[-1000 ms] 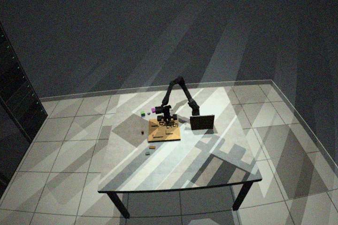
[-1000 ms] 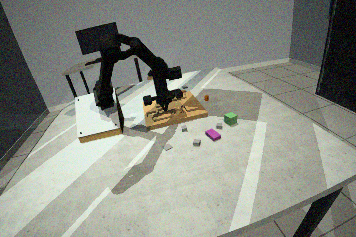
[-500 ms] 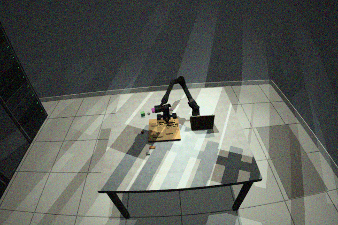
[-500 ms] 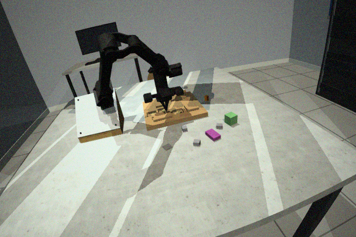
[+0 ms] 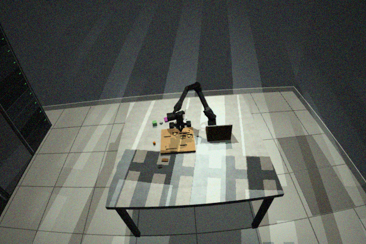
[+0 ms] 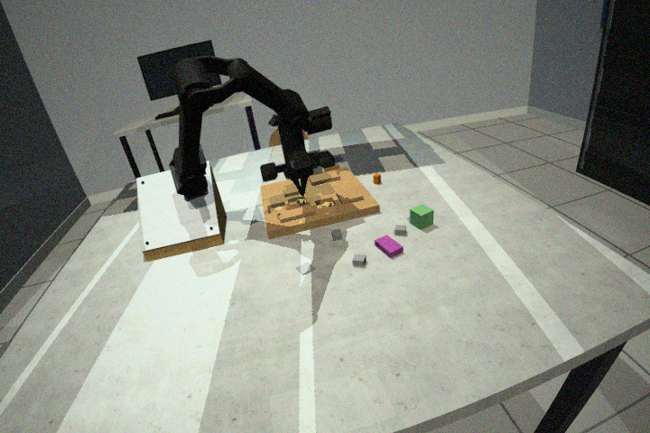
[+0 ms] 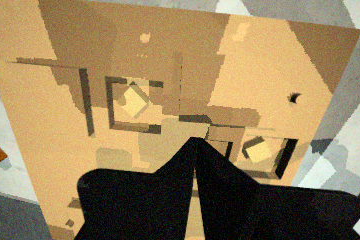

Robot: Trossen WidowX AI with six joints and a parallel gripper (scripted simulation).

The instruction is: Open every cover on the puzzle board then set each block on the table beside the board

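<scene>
The wooden puzzle board (image 5: 191, 148) (image 6: 355, 184) (image 7: 268, 60) lies on the table. My gripper (image 5: 181, 130) (image 6: 301, 195) (image 7: 195, 142) is shut and empty, its tips low over the board between two wells. In the wrist view a pale yellow block (image 7: 133, 101) sits turned in the left square well, and another pale yellow block (image 7: 258, 150) sits in the right well. Both look uncovered. A smaller recess (image 7: 219, 148) shows partly beside the fingertips. Shadows and the fingers make the covers hard to tell apart.
Beside the board lie an orange piece (image 5: 154, 143) (image 6: 376, 179), a green cube (image 5: 154, 123) (image 6: 422, 216), a magenta block (image 5: 165, 119) (image 6: 388, 245), a brown-orange slab (image 5: 164, 159) and several grey pieces, one a small block (image 6: 358, 260). The arm's white-topped base (image 6: 175, 219) stands nearby.
</scene>
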